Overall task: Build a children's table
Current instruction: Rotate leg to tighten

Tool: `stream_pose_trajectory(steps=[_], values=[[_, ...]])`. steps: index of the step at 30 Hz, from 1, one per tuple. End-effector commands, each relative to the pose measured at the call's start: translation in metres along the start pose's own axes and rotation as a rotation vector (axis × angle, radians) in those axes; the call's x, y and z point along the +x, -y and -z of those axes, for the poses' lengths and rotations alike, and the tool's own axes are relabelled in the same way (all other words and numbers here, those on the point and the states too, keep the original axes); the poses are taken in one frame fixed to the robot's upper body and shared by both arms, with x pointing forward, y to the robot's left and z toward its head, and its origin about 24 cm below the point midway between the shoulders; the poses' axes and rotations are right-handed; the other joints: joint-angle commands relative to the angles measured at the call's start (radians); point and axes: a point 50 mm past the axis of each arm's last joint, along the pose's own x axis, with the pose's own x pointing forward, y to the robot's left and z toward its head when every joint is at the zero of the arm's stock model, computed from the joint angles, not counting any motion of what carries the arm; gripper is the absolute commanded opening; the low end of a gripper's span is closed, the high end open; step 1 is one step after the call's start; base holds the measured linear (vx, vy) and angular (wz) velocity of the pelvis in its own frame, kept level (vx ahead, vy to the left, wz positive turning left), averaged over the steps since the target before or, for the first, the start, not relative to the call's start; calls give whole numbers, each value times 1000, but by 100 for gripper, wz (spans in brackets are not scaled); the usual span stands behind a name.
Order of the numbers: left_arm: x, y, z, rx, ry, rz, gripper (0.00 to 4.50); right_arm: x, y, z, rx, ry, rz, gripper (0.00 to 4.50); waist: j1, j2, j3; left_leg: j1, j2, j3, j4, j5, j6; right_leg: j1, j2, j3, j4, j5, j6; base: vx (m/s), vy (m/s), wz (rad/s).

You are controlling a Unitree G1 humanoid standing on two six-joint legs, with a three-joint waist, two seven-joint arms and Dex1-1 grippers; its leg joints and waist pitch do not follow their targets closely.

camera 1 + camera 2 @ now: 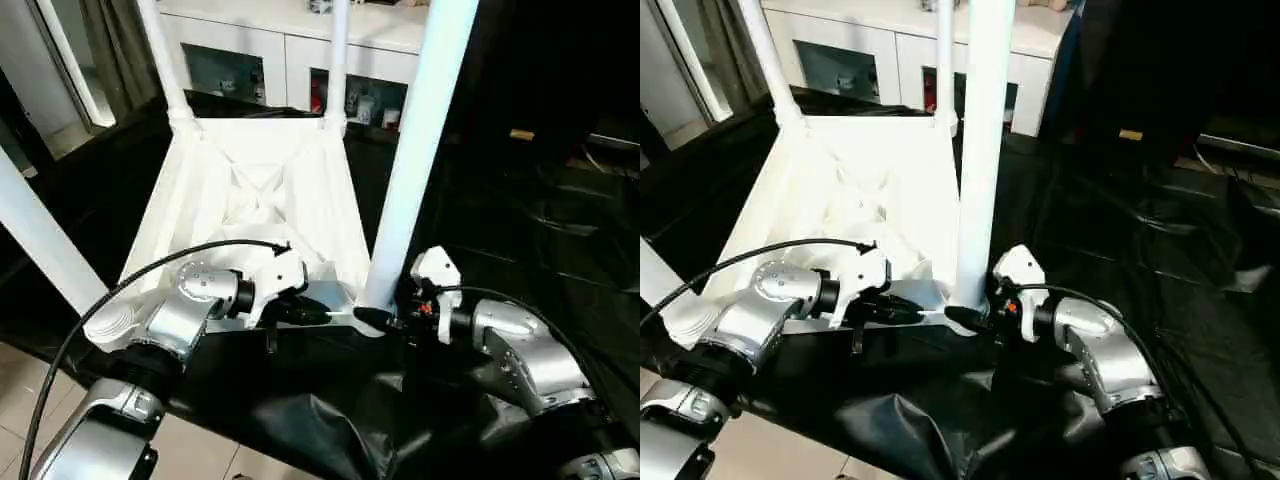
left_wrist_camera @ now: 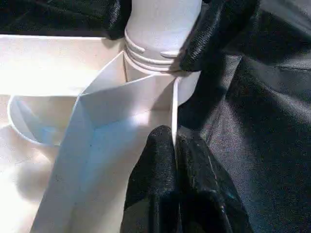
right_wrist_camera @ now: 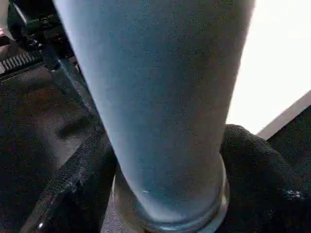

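From the left eye, the white plastic square tabletop (image 1: 255,200) lies upside down in the middle of the frame on a bench draped in black sheeting (image 1: 520,250), its cross-ribbed underside facing up. Two long white cylindrical legs stand in the far corner sockets, one at upper left (image 1: 165,60) and one at upper centre (image 1: 337,60). A third leg (image 1: 40,245) slants along the left edge. The near-right leg (image 1: 415,150) rises steeply from its socket at lower centre. The right gripper (image 1: 385,322) is clamped on that leg's base. The left gripper (image 1: 312,314) pinches the tabletop's near rim just beside the same corner. A white glass-doored cabinet (image 1: 290,55) stands behind.

In the left wrist view, the left gripper's black fingers (image 2: 155,184) are closed on the thin white rim, and the leg's threaded end (image 2: 150,48) sits in the socket ahead.

In the right wrist view, the leg (image 3: 160,97) runs up between the right gripper's black fingers (image 3: 257,174), held on both sides.
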Motion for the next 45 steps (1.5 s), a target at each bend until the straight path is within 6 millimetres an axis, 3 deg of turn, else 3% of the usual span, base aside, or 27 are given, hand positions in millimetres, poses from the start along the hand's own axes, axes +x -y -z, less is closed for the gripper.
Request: stream_pose_trajectory(steps=[1,5,12,14,17,24,26,28,30,32,38,40,44,45], values=[[5,6,2,-26,30,34,0,-1,-2,0,-2,-1,-17,304,1,-15,-58,12,57,-20,-60,-197,64,45,-62,38,-55,-211,-231,0,0,0],[5,6,2,-28,29,33,0,-2,-1,0,2,2,-14,273,2,-14,-59,13,56,-20,-59,-192,65,45,-61,37,-55,-211,-231,0,0,0],[6,3,2,-40,40,-7,0,2,4,4,8,1,73,266,0,-11,-59,13,55,-20,-59,-199,58,44,-60,37,-56,-215,-232,0,0,0],[10,-2,2,-60,40,-67,0,6,9,7,48,21,168,266,-6,-9,-56,13,54,-20,-60,-219,49,39,-60,38,-60,-243,-228,0,0,0],[19,-13,2,-96,25,-206,0,12,18,13,112,44,382,265,-17,-10,-54,15,51,-27,-64,-284,10,39,-61,36,-71,-362,-192,0,0,0],[51,-25,-10,-179,-11,-409,0,30,18,28,247,-1,725,265,-26,-4,-54,23,48,-28,-66,-324,-9,29,-59,38,-83,-399,-167,0,0,0],[59,-25,-13,-169,-24,-422,0,38,14,26,246,2,732,265,-25,-7,-56,17,46,-27,-65,-298,8,35,-59,38,-79,-350,-173,0,0,0],[63,-24,-15,-150,-36,-415,0,44,12,23,238,8,722,265,-23,-1,-58,18,45,-26,-63,-286,23,35,-59,38,-77,-319,-180,0,0,0],[65,-24,-15,-141,-41,-409,0,47,11,20,228,19,708,265,-23,-2,-61,14,45,-26,-63,-268,33,39,-59,37,-75,-290,-184,0,0,0],[64,-23,-15,-125,-45,-401,0,47,10,17,227,42,688,321,-22,-3,-60,13,46,-26,-63,-268,43,41,-60,36,-75,-290,-183,0,0,0],[51,-22,-11,-89,-29,-309,0,36,17,0,138,96,529,368,-27,-5,-60,4,47,-29,-65,-287,48,46,-61,33,-76,-328,-173,0,0,0],[47,-17,-9,-65,-13,-235,0,30,17,-2,75,79,447,368,-26,-6,-59,9,47,-28,-63,-290,52,43,-62,33,-79,-330,-176,0,0,0],[32,-5,-4,-25,36,-58,0,14,12,-5,-11,54,236,368,-20,-4,-60,9,53,-25,-62,-259,70,43,-63,35,-71,-279,-206,0,0,0],[29,-4,-2,-30,37,-34,0,10,11,-5,-23,50,196,368,-14,-2,-62,14,57,-24,-61,-254,75,43,-62,34,-67,-247,-218,0,0,0]])
